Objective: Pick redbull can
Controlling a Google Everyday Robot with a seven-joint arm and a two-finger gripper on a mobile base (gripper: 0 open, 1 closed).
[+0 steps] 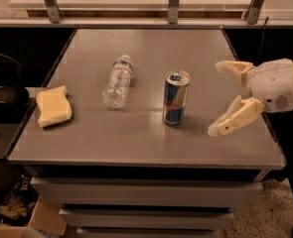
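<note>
Claw (pixel 224 97) spread wide at right of frame, beside the upright redbull can (pixel 176 98) on the table (pixel 136 143); a glancing finger could topple it.

Redbull can (pixel 176 98) blue/silver w/ red logo — sponge (pixel 53 106) yellow, table (pixel 136 143) grey — cream gripper (pixel 217 98) right of can.

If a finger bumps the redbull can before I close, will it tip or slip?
The redbull can stands upright, tall and slim on a narrow base, so a sideways bump would probably tip it, and then it may roll. Its smooth metal wall looks stiff but likely slippery. The open gripper hangs to its right in the view, apart.
</note>
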